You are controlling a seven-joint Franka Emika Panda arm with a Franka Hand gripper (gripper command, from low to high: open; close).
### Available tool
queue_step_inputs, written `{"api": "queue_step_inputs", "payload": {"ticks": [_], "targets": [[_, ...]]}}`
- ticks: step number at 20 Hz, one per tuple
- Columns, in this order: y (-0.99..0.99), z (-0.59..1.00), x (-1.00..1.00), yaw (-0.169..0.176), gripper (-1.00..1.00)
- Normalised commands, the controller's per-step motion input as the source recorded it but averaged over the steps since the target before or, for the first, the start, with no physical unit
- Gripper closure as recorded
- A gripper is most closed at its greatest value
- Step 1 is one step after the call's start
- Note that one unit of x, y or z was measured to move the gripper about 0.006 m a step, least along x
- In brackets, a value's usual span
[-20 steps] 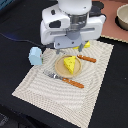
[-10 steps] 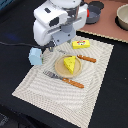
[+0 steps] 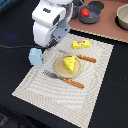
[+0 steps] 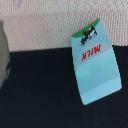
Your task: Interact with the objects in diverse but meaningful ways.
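Saucepan (image 3: 90,15), grey, at the far edge of the desk (image 3: 15,20), holds the red tomato (image 3: 85,12). A second, beige bowl (image 3: 122,16) stands at the exterior view's far right; its contents cannot be seen.

Round tan plate (image 3: 65,68) sits mid-mat and carries the yellow holed cheese (image 3: 69,63). A fork (image 3: 62,79) lies on the near side of the plate, a knife (image 3: 80,57) on the far side, both orange-handled.

Light blue carton (image 4: 95,62) stands upright on the dark desk, just off the mat's edge on the exterior view's left. Its face reads "MILK" in red, above a green band with a cow figure. Yellow packet (image 3: 81,44) lies on the mat's far end; its red marking is not legible.

Surface: pale ribbed mat (image 3: 92,90) over a black desk; a brown board lies under the saucepan.

Arm (image 3: 47,22) hangs above the carton. The tool's fingers are wide apart.
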Motion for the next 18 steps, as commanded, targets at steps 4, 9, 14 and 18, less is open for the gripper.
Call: {"api": "queue_step_inputs", "payload": {"ticks": [4,9,14,18], "targets": [[-0.09,-0.13,-0.75,0.143,-1.0],[-0.35,-0.18,-0.43,0.122,-1.0],[-0.51,-0.26,-0.19,0.045,-1.0],[-0.38,-0.25,-0.4,0.006,-1.0]]}}
